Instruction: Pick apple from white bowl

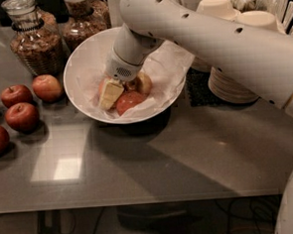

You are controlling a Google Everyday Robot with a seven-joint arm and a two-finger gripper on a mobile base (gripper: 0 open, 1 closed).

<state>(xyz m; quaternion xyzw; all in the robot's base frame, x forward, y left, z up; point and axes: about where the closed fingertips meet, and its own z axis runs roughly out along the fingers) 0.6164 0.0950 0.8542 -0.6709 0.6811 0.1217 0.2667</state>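
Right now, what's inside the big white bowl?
The white bowl holds crumpled white paper, a pale yellow apple and a redder apple. The gripper is down in the bowl over the pale one, hiding part of it and anything beneath.

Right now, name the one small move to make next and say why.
Close the fingers firmly around the apple. The gripper is down inside the white bowl, at the apple, which lies beside a redder apple on crumpled paper. Whether it holds the apple I cannot tell; closing firmly makes sure of the grip before any lift.
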